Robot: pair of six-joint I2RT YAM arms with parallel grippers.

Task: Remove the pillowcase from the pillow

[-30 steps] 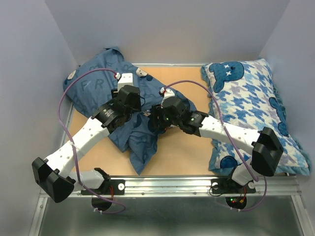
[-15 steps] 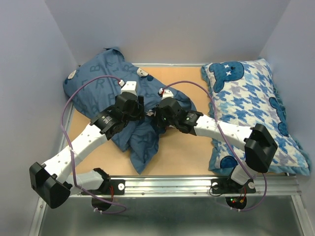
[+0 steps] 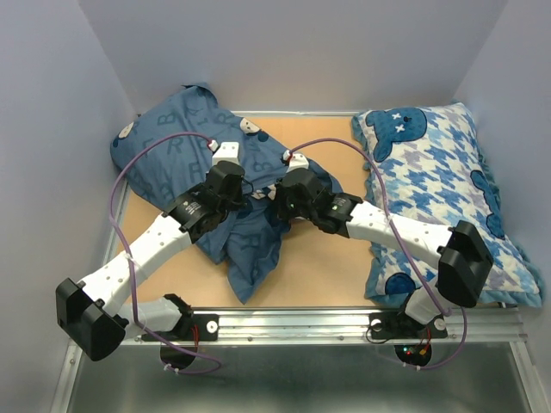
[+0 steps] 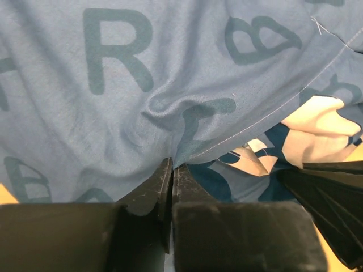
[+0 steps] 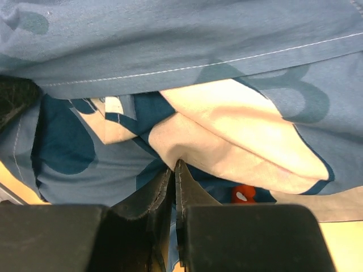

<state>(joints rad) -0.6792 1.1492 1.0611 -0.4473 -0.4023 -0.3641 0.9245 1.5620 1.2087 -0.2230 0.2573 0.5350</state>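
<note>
As you are reaching over the pillowcase (image 3: 164, 151), your left gripper (image 4: 172, 164) and right gripper (image 5: 173, 165) are each clamping fabric near its middle.

1. Pillowcase (image 3: 172, 146): soft woven cloth, matt, creased into folds, with pale thread stitching along the hem.
2. Inner cloth (image 5: 227, 130) at the pillowcase opening: smooth printed fabric, cream and dark blue, matt.
3. Houndstooth pillow (image 3: 448, 172), right: plump printed cloth, matt, with a frilled edge.
4. Table (image 3: 318, 258): tan wood-look board, smooth and matt.
5. Rail (image 3: 301, 323), near edge: bare metal with a dull brushed sheen.
6. Left arm (image 3: 151, 245) and right arm (image 3: 405, 237): smooth white plastic shells, black matt joints.
7. Left gripper (image 4: 172, 167) and right gripper (image 5: 173, 167): black plastic, matt, faintly grained.
8. Cables (image 3: 116, 198): purple plastic sheath, slightly glossy.
</note>
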